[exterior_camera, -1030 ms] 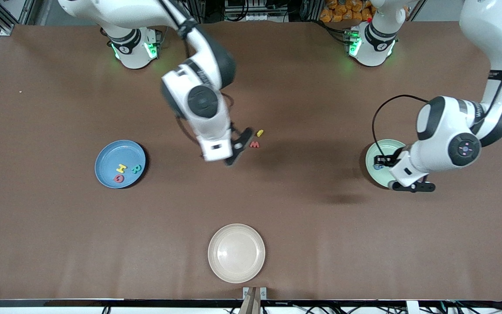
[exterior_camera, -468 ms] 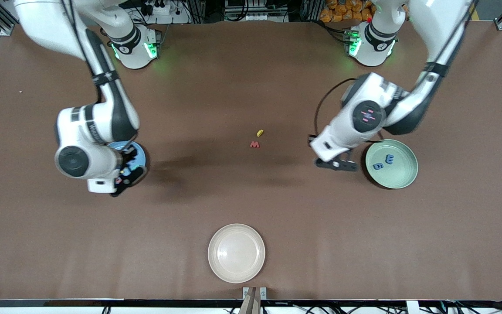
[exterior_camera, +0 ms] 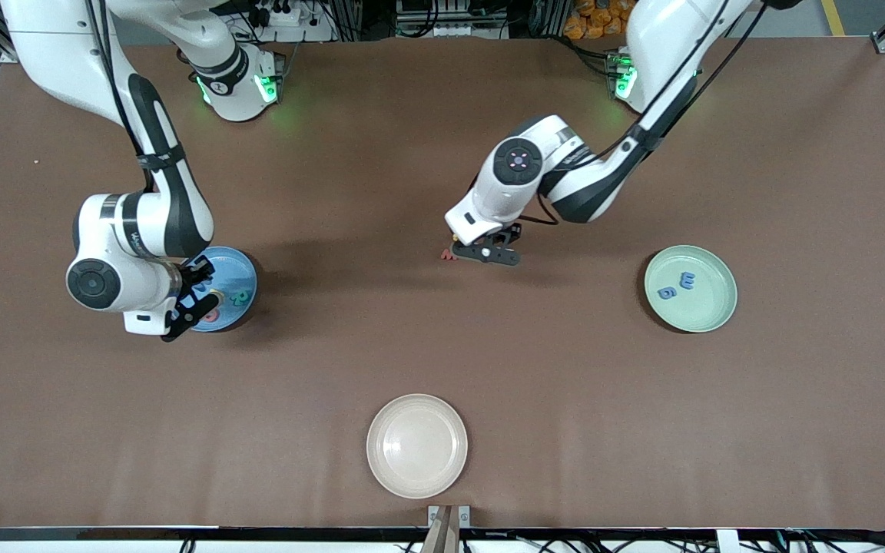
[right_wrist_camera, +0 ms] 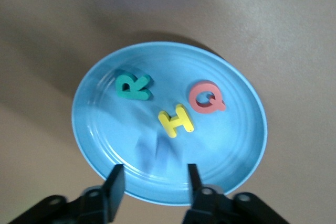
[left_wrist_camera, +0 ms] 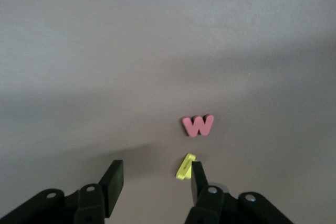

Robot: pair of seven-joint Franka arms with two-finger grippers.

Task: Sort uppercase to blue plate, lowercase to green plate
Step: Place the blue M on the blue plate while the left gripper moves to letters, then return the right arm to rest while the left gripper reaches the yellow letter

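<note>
So my right gripper (right_wrist_camera: 152, 182) hangs spread over the round sky-blue plate (right_wrist_camera: 94, 145), where the teal foam R (right_wrist_camera: 132, 86), yellow foam H (right_wrist_camera: 176, 121) and red round foam letter (right_wrist_camera: 206, 97) lie. My left gripper (left_wrist_camera: 155, 179) is spread over the table, one finger (left_wrist_camera: 198, 178) just beside the small yellow foam letter (left_wrist_camera: 186, 166), near the red foam w (left_wrist_camera: 198, 125).

In the front view the right tool (exterior_camera: 195, 296) and its wrist cover the blue plate (exterior_camera: 239, 270) from about 7 to 11 o'clock, hiding the yellow H and part of the red letter (exterior_camera: 212, 315). The left tool (exterior_camera: 488, 252) hides the small yellow letter but leaves most of the red w (exterior_camera: 446, 255) in view. In the right wrist view a blue smear (right_wrist_camera: 155, 153) on the plate (at 6 o'clock) is too blurred to read. Both wrist views cut off their tools' bodies at the frame edge.
</note>
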